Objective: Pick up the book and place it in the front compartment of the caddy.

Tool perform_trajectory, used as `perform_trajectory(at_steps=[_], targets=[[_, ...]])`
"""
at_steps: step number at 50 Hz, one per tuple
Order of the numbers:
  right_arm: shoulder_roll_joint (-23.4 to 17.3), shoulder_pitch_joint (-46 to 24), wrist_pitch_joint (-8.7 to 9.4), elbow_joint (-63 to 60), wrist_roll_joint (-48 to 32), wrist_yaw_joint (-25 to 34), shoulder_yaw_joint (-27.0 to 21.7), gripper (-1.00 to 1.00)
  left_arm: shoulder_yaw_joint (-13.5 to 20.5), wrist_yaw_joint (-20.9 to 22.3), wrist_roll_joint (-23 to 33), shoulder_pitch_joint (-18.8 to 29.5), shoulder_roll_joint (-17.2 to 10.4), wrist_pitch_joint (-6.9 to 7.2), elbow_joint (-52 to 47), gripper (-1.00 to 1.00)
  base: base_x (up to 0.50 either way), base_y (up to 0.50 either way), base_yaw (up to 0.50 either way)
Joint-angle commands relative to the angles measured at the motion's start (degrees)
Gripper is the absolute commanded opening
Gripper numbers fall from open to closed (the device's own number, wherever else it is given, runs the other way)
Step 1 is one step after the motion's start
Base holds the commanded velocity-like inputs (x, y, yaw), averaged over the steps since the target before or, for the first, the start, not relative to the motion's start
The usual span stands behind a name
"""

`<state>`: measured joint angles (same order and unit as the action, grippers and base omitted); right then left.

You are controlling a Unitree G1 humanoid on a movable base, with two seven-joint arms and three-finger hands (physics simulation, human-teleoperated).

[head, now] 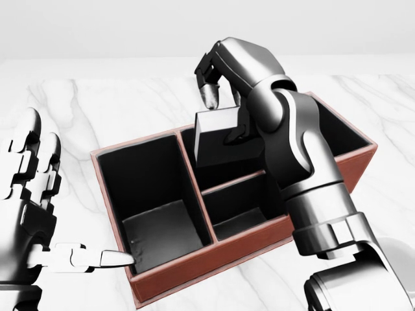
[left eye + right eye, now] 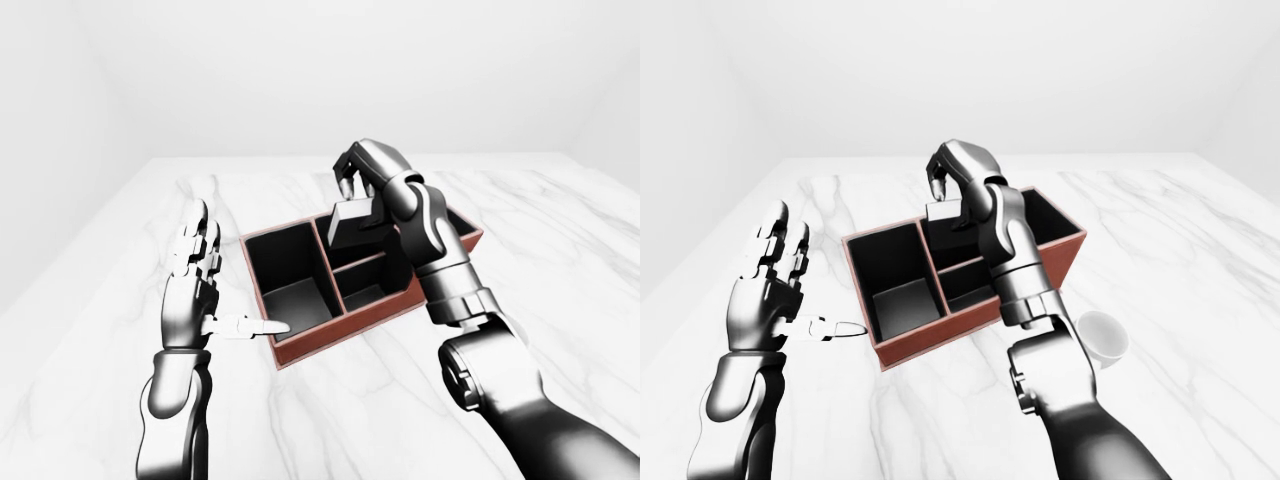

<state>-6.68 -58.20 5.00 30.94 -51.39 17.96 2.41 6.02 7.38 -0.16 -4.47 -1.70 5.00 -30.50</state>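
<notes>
The caddy (image 1: pixel 194 267) is a red-brown box with black compartments on the white marble table (image 1: pixel 117 103). My right hand (image 1: pixel 224 115) is shut on the book (image 1: pixel 218 146), a dark volume with a pale page edge. It holds the book tilted over the upper middle compartment, its lower end at or below the rim. At the left of the head view my left hand (image 1: pixel 59 214) stands open. Its fingers point up and its thumb tip lies by the caddy's lower left corner.
A white cup (image 2: pixel 1103 335) stands on the marble to the right of the caddy, near my right forearm. The large left compartment (image 1: pixel 155 227) and the lower middle compartment (image 1: pixel 237 217) hold nothing. Pale walls ring the table.
</notes>
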Motion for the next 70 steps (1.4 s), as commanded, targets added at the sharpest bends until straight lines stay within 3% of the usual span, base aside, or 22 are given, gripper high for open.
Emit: perform_trajectory(at_steps=[1,32,51,70], targets=[[0.3,-1.4,0.0,3.0,-0.4,-2.8,-0.3,-1.0,0.0,0.0,0.0,0.0,0.0,0.0,-0.4,1.0,0.0,0.0,0.0],[-0.1,-6.1,0.0,18.4,0.6,-10.1,0.1,-1.0,-0.1,-0.1,0.1,0.2,0.0,0.0,0.4,1.0,0.0,0.0,0.0],[0.8,-6.5,-2.79,22.2,0.5,-12.0,0.6,-1.0,0.0,-0.1,0.1,0.2,0.0,0.0,0.1,1.0,0.0,0.0,0.0],[1.0,-6.9,-4.43,24.3,0.3,-12.9,0.8,-1.0,0.0,-0.2,0.2,0.2,0.0,0.0,-0.1,1.0,0.0,0.0,0.0]])
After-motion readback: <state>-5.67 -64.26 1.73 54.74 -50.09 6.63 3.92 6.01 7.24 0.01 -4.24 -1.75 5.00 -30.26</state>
